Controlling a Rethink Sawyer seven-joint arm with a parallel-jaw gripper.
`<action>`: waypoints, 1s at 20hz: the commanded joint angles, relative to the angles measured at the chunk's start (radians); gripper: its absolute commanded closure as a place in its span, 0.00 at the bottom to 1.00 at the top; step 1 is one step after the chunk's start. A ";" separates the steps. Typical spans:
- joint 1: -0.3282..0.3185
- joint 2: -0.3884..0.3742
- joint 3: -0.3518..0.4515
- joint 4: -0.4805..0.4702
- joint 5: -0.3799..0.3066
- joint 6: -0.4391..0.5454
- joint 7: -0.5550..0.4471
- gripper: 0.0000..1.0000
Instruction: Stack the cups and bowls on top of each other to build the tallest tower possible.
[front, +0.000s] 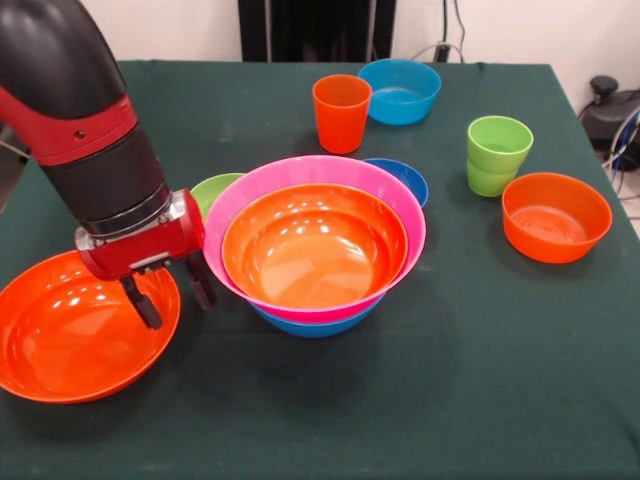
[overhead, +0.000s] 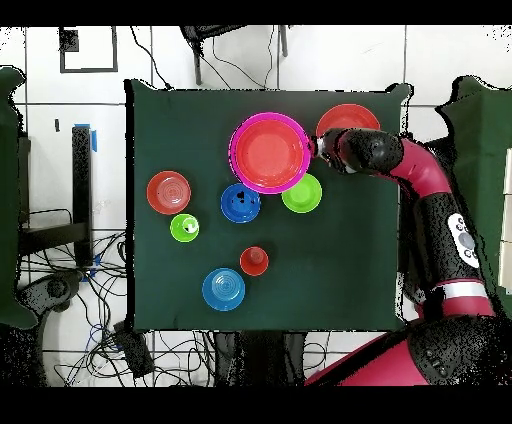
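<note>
Hovering end effector (front: 170, 293) (open, empty) | tower (front: 315, 240) just beside | over large orange bowl (front: 70, 335)

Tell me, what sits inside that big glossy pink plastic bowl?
A large glossy orange plastic bowl nests inside the pink bowl, and its inside looks empty. Whatever lies between the two bowls is covered.
</note>
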 joint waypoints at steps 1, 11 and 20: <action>0.046 0.032 -0.098 -0.056 -0.110 -0.044 -0.118 0.00; 0.053 0.026 -0.110 -0.054 -0.107 -0.065 -0.120 0.00; 0.033 0.038 -0.085 -0.038 -0.088 -0.113 -0.120 0.00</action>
